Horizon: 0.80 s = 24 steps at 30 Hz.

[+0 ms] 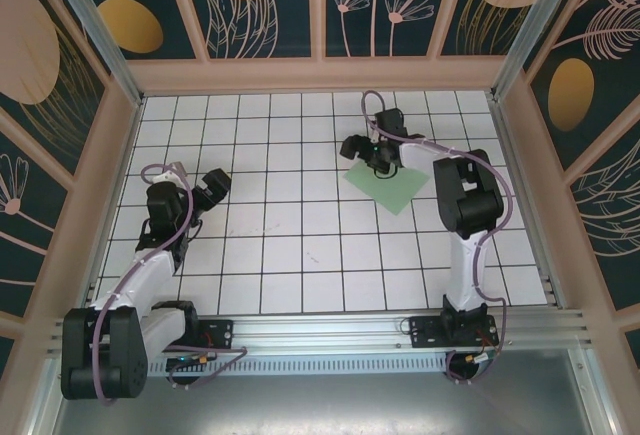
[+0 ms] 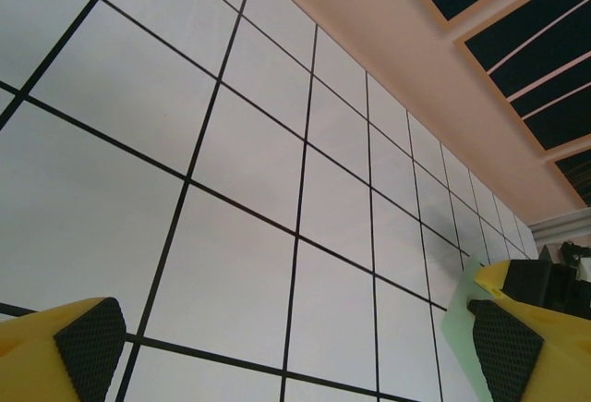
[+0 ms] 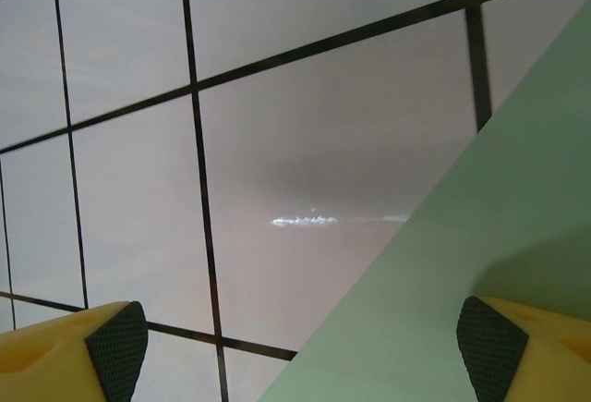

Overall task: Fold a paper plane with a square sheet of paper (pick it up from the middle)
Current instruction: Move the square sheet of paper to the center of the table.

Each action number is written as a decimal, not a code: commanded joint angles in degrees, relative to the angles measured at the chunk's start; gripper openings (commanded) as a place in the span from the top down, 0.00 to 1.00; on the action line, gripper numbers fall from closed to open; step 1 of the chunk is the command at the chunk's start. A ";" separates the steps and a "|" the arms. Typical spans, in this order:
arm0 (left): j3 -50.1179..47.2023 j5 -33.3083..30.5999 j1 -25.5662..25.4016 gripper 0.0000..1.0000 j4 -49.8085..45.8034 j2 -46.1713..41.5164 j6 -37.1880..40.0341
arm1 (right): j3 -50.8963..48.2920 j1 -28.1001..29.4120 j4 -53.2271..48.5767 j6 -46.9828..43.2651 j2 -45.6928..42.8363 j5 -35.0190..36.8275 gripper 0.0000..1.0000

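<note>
right wrist view: i see my right gripper (image 3: 303, 347), jaws apart, astride an edge of the square sheet of paper (image 3: 480, 236), which lies mostly rightward.

There is one sheet of paper (image 1: 385, 187), pale green, and one tiled table (image 1: 280, 245). Two arms: the left arm (image 1: 145, 275) and the right arm (image 1: 462, 200). Two grippers, the left gripper (image 1: 214, 185) and the right gripper (image 1: 368, 153), with two yellow fingers (image 3: 55, 356) each.

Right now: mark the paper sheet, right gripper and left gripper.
square sheet of paper (image 1: 393, 191), top external view, bare middle of the sheet.
right gripper (image 1: 367, 157), top external view, between the fingertips.
left gripper (image 1: 212, 187), top external view, between the fingertips.
</note>
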 commanded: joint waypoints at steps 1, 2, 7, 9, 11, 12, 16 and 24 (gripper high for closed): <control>0.84 1.68 -0.38 0.01 -2.01 0.06 -0.05 | -2.11 4.04 -6.89 -6.71 0.04 -3.36 0.12; 0.74 1.83 -0.45 0.02 -1.99 0.04 -0.02 | -2.30 5.20 -8.14 -9.50 -0.22 -4.30 0.12; 0.60 2.29 -0.82 0.02 -1.93 0.41 0.06 | -4.28 10.19 -14.46 -21.15 -1.69 -11.43 0.17; 0.72 2.62 -1.14 0.02 -1.87 0.50 -0.07 | -5.12 12.48 -17.74 -25.02 -2.48 -12.48 0.18; 1.16 3.12 -1.61 0.02 -2.11 0.57 0.13 | -6.39 14.85 -19.27 -26.34 -3.87 -11.28 0.20; 1.41 3.17 -1.87 0.01 -2.29 0.72 0.48 | -7.00 15.51 -18.91 -25.55 -5.00 -9.80 0.20; 3.03 2.49 -4.25 0.02 -3.67 2.00 1.43 | -3.17 17.49 -23.45 -17.09 -9.60 4.71 0.20; 2.85 0.12 -8.34 0.01 -1.33 4.11 -0.25 | -1.23 16.27 -29.18 -1.51 -13.20 27.75 0.10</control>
